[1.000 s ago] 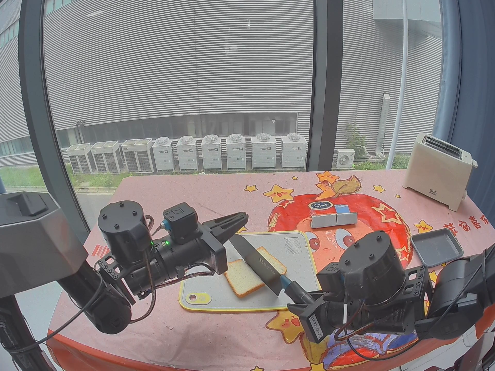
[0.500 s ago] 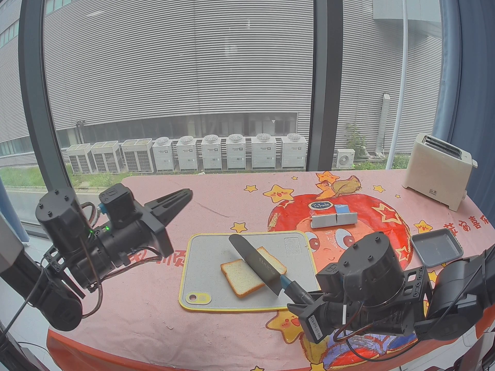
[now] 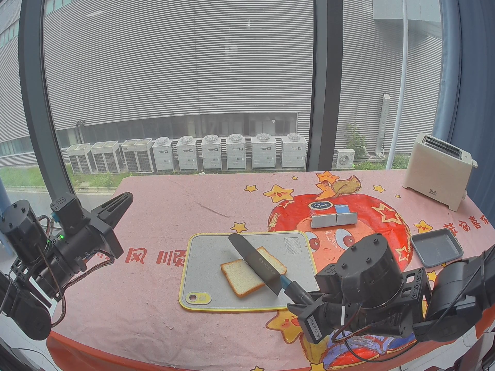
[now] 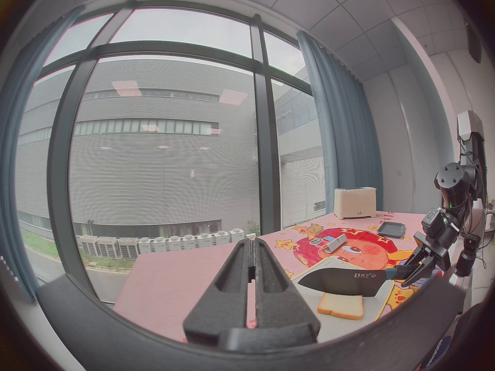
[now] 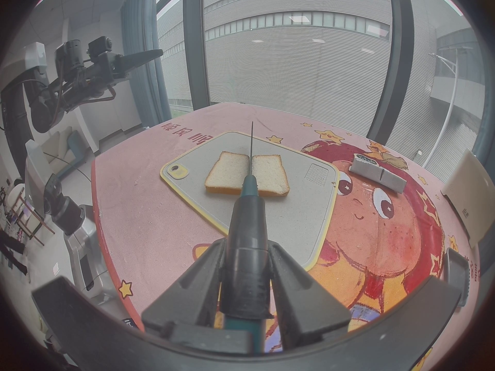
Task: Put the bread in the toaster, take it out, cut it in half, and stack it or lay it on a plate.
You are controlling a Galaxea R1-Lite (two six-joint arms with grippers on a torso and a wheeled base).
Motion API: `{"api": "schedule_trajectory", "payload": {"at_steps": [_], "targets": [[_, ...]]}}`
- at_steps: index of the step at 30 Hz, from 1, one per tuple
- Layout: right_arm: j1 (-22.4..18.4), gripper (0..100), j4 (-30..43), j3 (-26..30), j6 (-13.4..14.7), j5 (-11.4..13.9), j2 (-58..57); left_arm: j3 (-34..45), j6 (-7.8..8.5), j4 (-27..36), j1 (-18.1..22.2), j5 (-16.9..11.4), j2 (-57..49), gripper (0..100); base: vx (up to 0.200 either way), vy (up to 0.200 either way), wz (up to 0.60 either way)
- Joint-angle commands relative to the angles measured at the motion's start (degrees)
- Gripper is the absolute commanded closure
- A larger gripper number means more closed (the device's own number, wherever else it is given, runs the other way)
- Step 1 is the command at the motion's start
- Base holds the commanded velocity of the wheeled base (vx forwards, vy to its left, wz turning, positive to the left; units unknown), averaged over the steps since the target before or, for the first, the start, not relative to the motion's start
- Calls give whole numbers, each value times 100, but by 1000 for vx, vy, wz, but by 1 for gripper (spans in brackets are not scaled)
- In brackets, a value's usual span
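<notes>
Bread, square, maybe uncut, under dark knife; right jaws clamping it, left jaws together

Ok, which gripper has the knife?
The right gripper, shut on the knife by its handle; the left gripper is shut and empty.

Red characters on tablecloth, small mark on toaster front, print on knife blade
</notes>
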Motion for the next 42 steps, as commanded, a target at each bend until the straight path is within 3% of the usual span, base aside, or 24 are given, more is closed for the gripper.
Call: {"api": "schedule_trajectory", "payload": {"at_steps": [1, 6, 16, 29, 32, 36, 42], "targets": [[-1, 100, -6, -5, -3, -50, 27, 304, -9, 1, 52, 199, -376, 100, 0, 0, 0], [-36, 100, -15, -31, -3, -59, 150, 708, 34, -26, 69, 383, -569, 100, 0, 0, 0], [-71, 100, -586, 57, -12, -68, 281, 1165, 43, 1, 78, 392, -1140, 100, 0, 0, 0], [-45, 100, -595, 66, -12, -68, 185, 1183, 52, 159, 87, 401, -2089, 100, 0, 0, 0], [-45, 100, -604, 48, -12, -68, 185, 1183, 149, 651, 78, 383, -2722, 100, 0, 0, 0], [-54, 100, -604, 48, -12, -112, 158, 1174, 368, 1767, 69, 366, -3707, 100, 0, 0, 0], [-63, 100, -604, 39, -12, -112, 106, 946, 386, 3771, 87, 427, -5254, 100, 0, 0, 0]]}}
